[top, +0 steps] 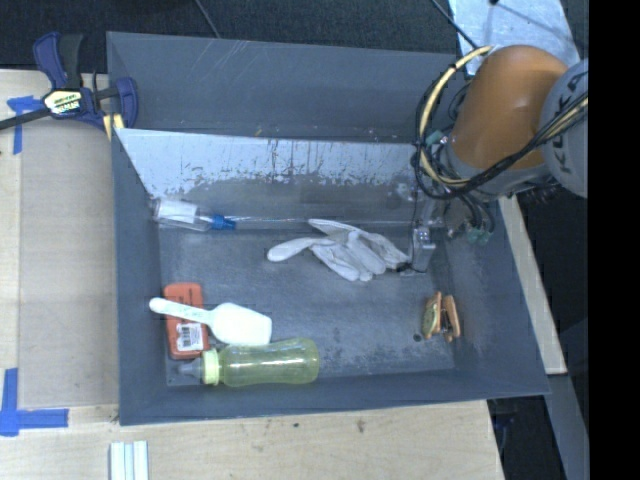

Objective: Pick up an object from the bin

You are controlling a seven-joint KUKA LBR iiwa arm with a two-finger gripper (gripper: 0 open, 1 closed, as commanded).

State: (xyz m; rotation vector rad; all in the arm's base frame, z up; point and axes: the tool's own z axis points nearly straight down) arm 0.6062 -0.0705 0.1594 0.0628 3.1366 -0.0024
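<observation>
Risks first. My gripper (420,258) sits at center-right of the frame, right by the right end of the white glove (340,250), which lies limp and flat on the bin floor in the middle. The glove is soft cloth, so if I close on just one thin edge I probably get a fold that slips out on the lift, or it drags and bunches w/o coming up. I'm also at its far end, not its bulk, so a grab here is likely off-balance and the rest would hang and swing. Pressing too low could scrape the bin (300,158) floor.

A small brown-orange item (440,318) lies near, below me in the frame; I judge it far enough off not to snag. The clear tube w/ blue cap (190,214) at upper left, and the white scoop (215,320), orange tag (183,336) and yellow-green bottle (265,363) at lower left, are well apart from me.

Hand: can't tell how far open it is. I see nothing held in it. Its tip is at the glove's edge, but contact I can't confirm.
</observation>
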